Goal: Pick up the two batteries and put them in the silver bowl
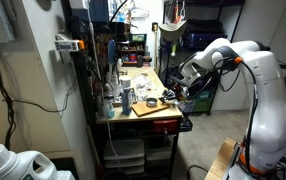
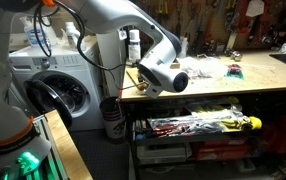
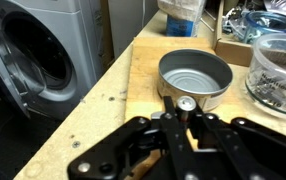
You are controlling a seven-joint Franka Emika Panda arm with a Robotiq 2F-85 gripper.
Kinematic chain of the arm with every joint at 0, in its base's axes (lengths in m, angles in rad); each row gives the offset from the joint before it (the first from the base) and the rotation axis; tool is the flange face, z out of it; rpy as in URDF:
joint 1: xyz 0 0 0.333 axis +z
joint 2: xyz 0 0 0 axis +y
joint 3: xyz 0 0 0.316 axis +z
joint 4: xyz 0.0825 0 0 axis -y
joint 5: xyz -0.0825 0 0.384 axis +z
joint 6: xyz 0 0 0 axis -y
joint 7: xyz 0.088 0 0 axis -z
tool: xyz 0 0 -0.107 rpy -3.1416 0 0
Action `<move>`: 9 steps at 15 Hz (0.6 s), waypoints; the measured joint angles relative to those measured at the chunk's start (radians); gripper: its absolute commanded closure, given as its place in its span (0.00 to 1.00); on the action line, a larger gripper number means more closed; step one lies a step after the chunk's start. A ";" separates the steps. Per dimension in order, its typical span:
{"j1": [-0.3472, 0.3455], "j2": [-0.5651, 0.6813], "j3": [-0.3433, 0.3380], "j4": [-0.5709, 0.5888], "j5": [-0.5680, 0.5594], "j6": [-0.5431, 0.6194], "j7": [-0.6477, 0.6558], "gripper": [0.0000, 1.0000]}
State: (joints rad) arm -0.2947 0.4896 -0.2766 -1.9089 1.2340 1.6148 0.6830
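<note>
In the wrist view my gripper (image 3: 185,112) is shut on a battery (image 3: 186,104), held upright with its round metal end showing. It sits just at the near rim of the silver bowl (image 3: 195,72), which stands on the wooden bench and looks empty inside. A second battery is not visible. In an exterior view the gripper (image 1: 181,92) is at the right edge of the bench; in the other exterior view the gripper (image 2: 163,75) is at the bench's left end.
A clear glass jar (image 3: 278,68) with dark contents stands right of the bowl. A wooden tray (image 3: 245,38) with clutter lies behind. A washing machine (image 3: 38,50) is left of the bench edge (image 3: 118,90). Shelves with tools sit under the bench (image 2: 198,125).
</note>
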 measured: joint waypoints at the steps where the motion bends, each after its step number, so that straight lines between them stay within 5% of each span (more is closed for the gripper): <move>1: 0.002 -0.009 0.000 0.003 -0.003 0.008 0.000 0.96; 9: 0.101 -0.140 0.009 0.082 -0.275 0.122 0.004 0.96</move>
State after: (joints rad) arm -0.1934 0.3496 -0.2673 -1.8272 0.9594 1.7364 0.6871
